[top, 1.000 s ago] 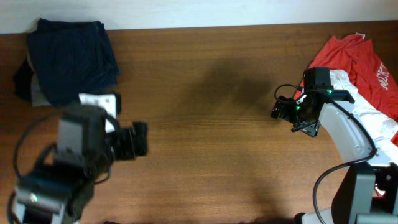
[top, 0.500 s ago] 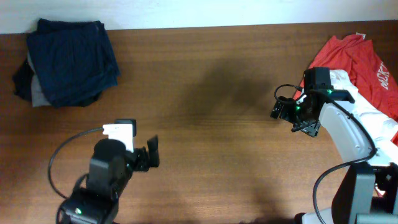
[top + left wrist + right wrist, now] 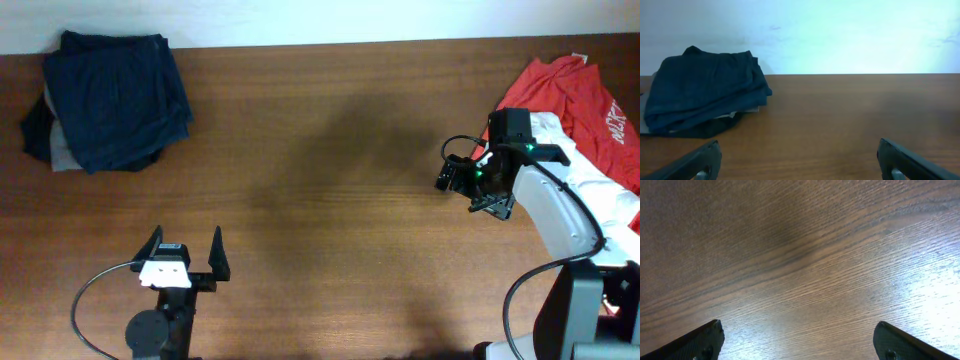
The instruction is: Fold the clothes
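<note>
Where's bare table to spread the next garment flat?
The middle of the table is bare, from the folded navy pile at far left to the right gripper, and ahead of the left gripper. Crowded at the right edge: the red and white clothes.

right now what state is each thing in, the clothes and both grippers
navy clothes stack: folded, piled up
red shirt: crumpled, not folded
left gripper: open, holding nothing
right gripper: open, holding nothing

Navy stack [image 3: 112, 95] folded far-left; red garment [image 3: 570, 90] crumpled right.
</note>
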Controlling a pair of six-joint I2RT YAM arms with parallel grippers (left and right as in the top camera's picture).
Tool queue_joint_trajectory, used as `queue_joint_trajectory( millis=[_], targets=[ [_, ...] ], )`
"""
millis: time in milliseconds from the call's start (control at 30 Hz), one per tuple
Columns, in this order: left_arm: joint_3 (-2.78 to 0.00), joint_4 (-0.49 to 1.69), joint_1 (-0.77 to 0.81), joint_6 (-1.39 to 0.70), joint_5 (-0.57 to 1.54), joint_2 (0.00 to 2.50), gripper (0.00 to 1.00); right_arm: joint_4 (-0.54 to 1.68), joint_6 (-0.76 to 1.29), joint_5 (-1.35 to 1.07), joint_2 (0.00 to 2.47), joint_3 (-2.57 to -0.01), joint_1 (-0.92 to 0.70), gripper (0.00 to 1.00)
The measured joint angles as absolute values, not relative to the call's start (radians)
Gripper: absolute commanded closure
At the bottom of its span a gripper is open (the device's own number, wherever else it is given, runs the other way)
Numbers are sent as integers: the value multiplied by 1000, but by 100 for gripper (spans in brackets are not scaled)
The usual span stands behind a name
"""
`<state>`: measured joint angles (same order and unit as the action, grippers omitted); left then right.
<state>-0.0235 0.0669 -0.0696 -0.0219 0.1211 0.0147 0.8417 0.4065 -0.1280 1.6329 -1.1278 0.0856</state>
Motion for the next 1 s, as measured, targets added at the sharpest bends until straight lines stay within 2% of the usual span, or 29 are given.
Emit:
queue_joint_trajectory(
  millis=[567, 667, 867, 900, 1000],
  targets=[
    [-22, 70, -75, -22, 121, 15, 1, 841, 407, -128, 1631, -1128, 86, 1],
    [-22, 70, -75, -22, 121, 14, 1, 842, 407, -128, 1472, -1112, 86, 1],
    [-19, 70, -75, -22, 121, 13, 1, 828, 407, -60, 929, -1025, 85, 1],
    [-19, 69, -75, -22, 121, 12, 1, 768, 406, -52, 826, -945, 83, 1],
    [-17, 69, -75, -22, 124, 11, 1, 384, 400, -49, 572, -587, 83, 2]
  ],
)
